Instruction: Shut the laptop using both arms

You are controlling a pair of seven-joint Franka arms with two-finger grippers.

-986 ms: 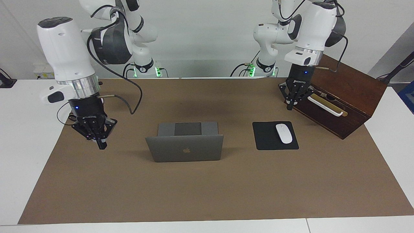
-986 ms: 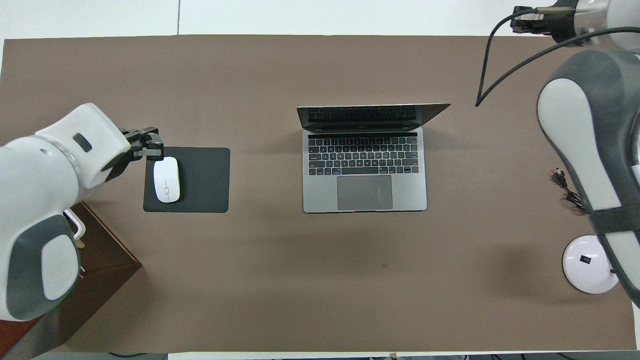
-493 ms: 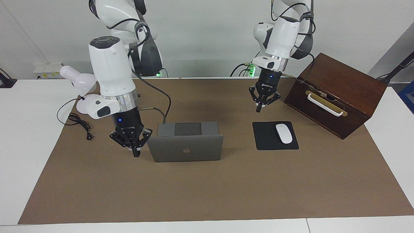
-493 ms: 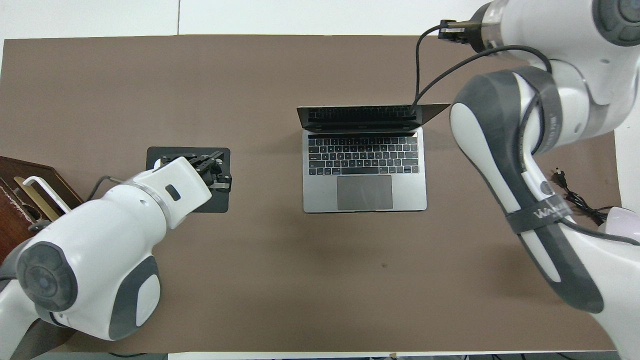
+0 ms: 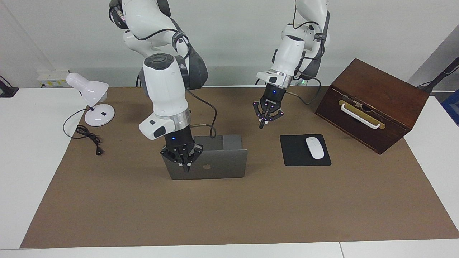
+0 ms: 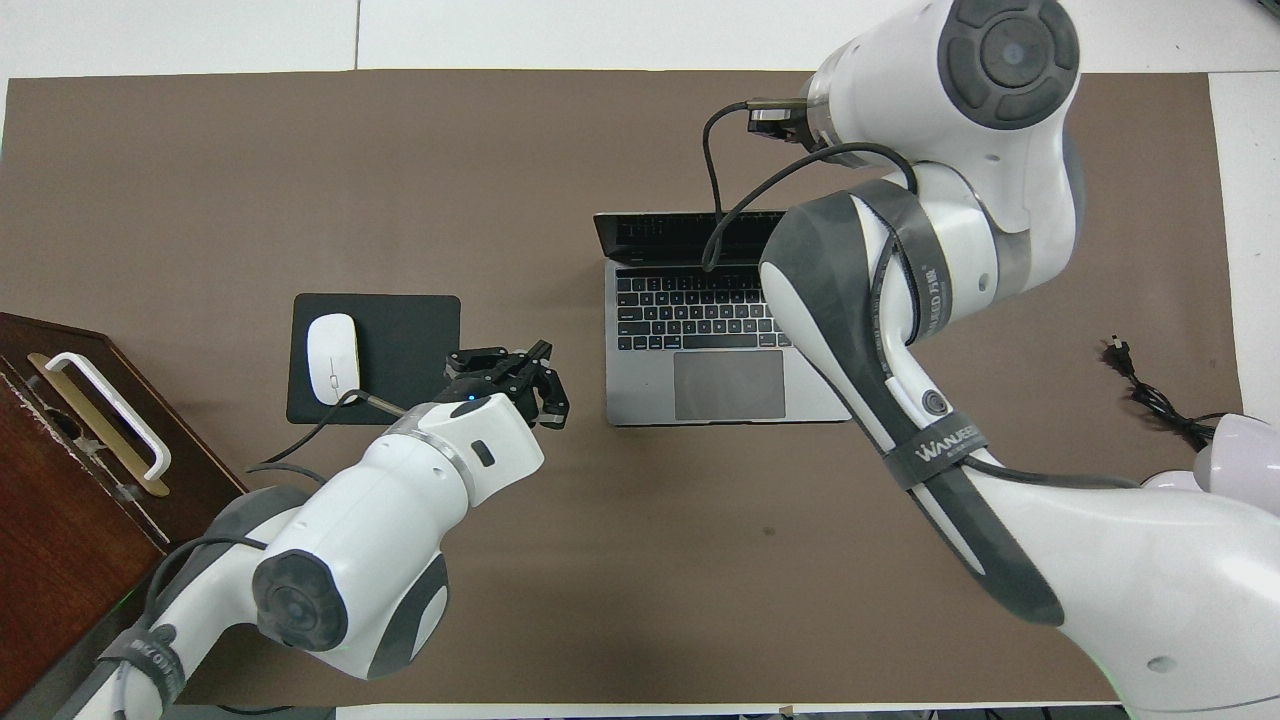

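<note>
Noting the dark wooden box (image 5: 373, 104) with white handle at the left arm's end, contents hidden from me. Right gripper (image 5: 186, 165) sits pressed together at the raised lid of the thin silver-grey laptop (image 5: 218, 166), mid-mat; left gripper (image 5: 264, 123), fingertips together, hangs empty between laptop and black mouse pad (image 5: 297, 154). Brown mat (image 5: 229, 211) covers the white table (image 5: 25, 161)

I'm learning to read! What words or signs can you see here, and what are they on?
"WANJEED", roughly: grey strap on the white right robot arm.
More strap lettering higher up the same arm: too blurred to read.
Apple logo, no words: lid of the thin silver-grey laptop.
Keyboard letters: too small.
</note>
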